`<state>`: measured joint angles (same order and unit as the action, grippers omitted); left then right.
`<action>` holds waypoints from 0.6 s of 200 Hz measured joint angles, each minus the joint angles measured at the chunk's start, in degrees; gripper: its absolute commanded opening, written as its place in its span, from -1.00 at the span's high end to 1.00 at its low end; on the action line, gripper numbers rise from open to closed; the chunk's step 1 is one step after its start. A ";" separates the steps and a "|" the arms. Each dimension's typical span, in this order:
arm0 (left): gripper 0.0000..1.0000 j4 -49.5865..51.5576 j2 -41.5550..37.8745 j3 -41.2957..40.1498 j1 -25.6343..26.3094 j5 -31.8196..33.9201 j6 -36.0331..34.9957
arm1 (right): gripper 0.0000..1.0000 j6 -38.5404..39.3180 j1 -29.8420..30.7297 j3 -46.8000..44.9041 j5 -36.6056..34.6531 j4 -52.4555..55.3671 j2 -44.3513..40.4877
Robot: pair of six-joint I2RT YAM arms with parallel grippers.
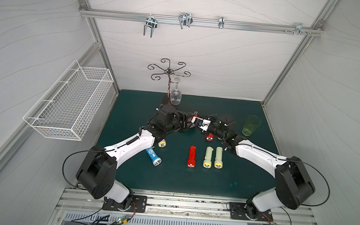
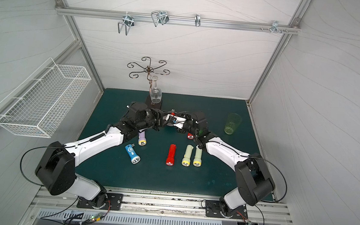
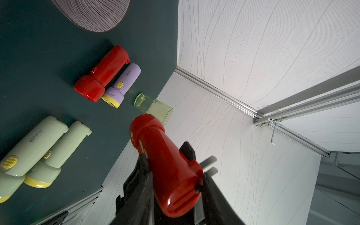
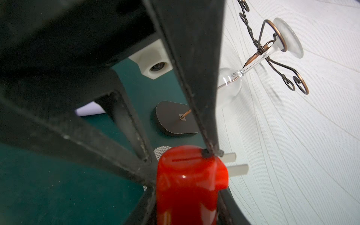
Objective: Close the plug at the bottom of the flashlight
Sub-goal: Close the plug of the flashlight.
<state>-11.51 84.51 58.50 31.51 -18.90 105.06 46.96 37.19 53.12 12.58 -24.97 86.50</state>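
Right wrist view: left gripper (image 4: 181, 158) fingers closed against the tail of the red flashlight (image 4: 185, 185), one tip at the hinge of the plug (image 4: 236, 169), which sticks out sideways. Right gripper (image 4: 187, 200) clamps the body. Flashlight held above the tabletop (image 1: 168, 178) near back-edge centre; spare flashlights (image 1: 191, 156) lie frontward.

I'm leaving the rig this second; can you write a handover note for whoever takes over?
Right gripper: shut on the red flashlight, held off the green mat.
Left gripper: straddles the flashlight's bottom end, one fingertip against the plug; whether it clamps is unclear.
Done: flashlight picked up, both grippers at it.
Left: the plug's prongs stick out sideways; fold them in.
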 measured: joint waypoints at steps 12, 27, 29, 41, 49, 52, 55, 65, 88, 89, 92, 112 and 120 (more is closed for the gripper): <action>0.18 0.07 0.15 0.09 0.00 -0.02 -0.04 | 1.00 0.00 -0.04 0.15 0.02 0.26 0.11; 0.23 0.22 0.42 0.52 0.00 -0.04 -0.07 | 1.00 0.00 -0.11 0.39 -0.02 0.37 0.20; 0.24 0.26 0.46 0.59 0.00 -0.02 -0.04 | 1.00 0.00 -0.13 0.42 -0.02 0.37 0.22; 0.27 0.26 0.57 0.85 -0.02 0.02 -0.17 | 1.00 0.00 -0.24 0.90 -0.09 0.59 0.35; 0.28 0.22 0.68 1.03 -0.09 0.00 -0.26 | 1.00 0.02 -0.26 1.20 -0.20 0.68 0.44; 0.29 0.20 0.74 1.11 -0.11 -0.02 -0.28 | 1.00 0.00 -0.26 1.29 -0.28 0.76 0.46; 0.29 0.22 0.81 1.27 -0.11 -0.02 -0.31 | 1.00 0.00 -0.31 1.38 -0.37 0.81 0.46; 0.33 0.28 1.07 1.64 -0.13 -0.11 -0.42 | 1.00 0.00 -0.35 1.60 -0.61 1.03 0.46; 0.39 0.17 1.51 2.14 -0.22 -0.33 -0.90 | 1.00 0.02 -0.48 2.21 -1.33 1.53 0.72; 0.39 0.22 1.57 2.19 -0.22 -0.33 -0.92 | 1.00 0.04 -0.48 2.23 -1.36 1.53 0.74; 0.42 0.31 1.64 2.29 -0.22 -0.39 -1.03 | 1.00 0.02 -0.48 2.27 -1.44 1.55 0.76; 0.54 0.52 1.92 2.69 -0.24 -0.90 -1.53 | 1.00 0.07 -0.70 2.60 -2.21 1.70 0.98; 0.56 0.55 1.92 2.78 -0.24 -0.96 -1.55 | 1.00 0.09 -0.76 2.84 -2.29 1.84 1.09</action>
<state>-10.96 86.43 61.28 31.27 -19.86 103.50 47.05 36.42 55.96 10.28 -23.14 87.59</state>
